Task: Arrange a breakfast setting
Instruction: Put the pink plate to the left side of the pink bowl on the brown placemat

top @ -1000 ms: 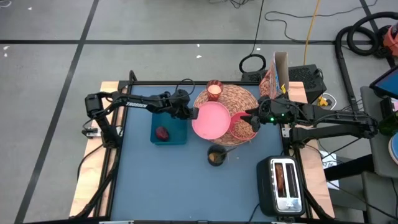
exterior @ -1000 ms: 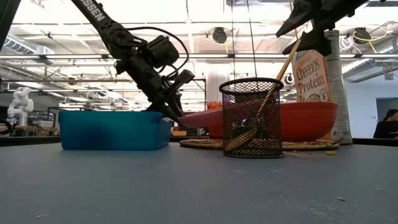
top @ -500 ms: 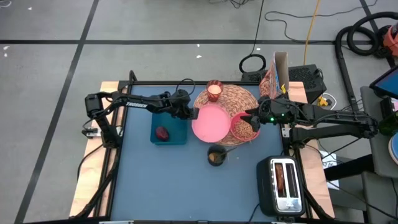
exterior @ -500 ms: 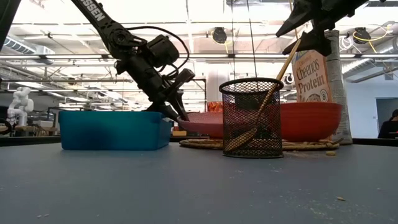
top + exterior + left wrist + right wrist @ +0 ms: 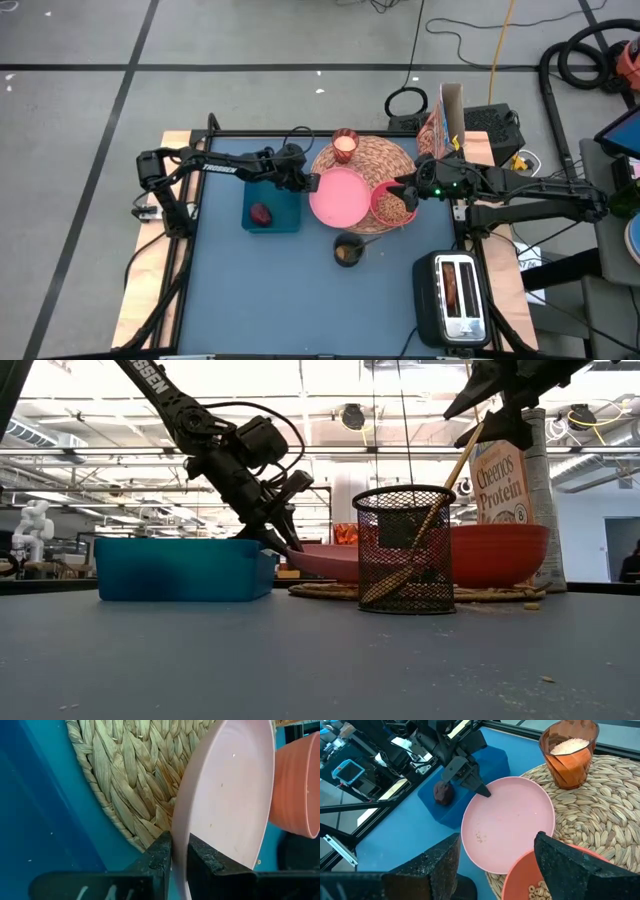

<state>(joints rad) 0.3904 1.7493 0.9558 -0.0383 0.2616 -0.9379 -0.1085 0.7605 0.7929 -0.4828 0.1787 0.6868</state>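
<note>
The pink plate (image 5: 340, 195) has just been let go by the left gripper (image 5: 313, 182), its rim loose between the fingers, lying partly over the woven placemat (image 5: 375, 160); from table height a mesh pen cup (image 5: 406, 549) hides much of it, and the left wrist camera cuts off its far edge; it looks smooth, shallow and lightly speckled; the red bowl (image 5: 394, 205) with cereal sits just beyond the plate, under the right gripper (image 5: 497, 870), whose fingers stand wide apart above it; the candle glass (image 5: 345, 145) rests on the mat; the fruit (image 5: 261, 214) lies in a blue bin (image 5: 285, 212) beside the left gripper; the cereal box (image 5: 504, 482) stands behind the bowl.
</note>
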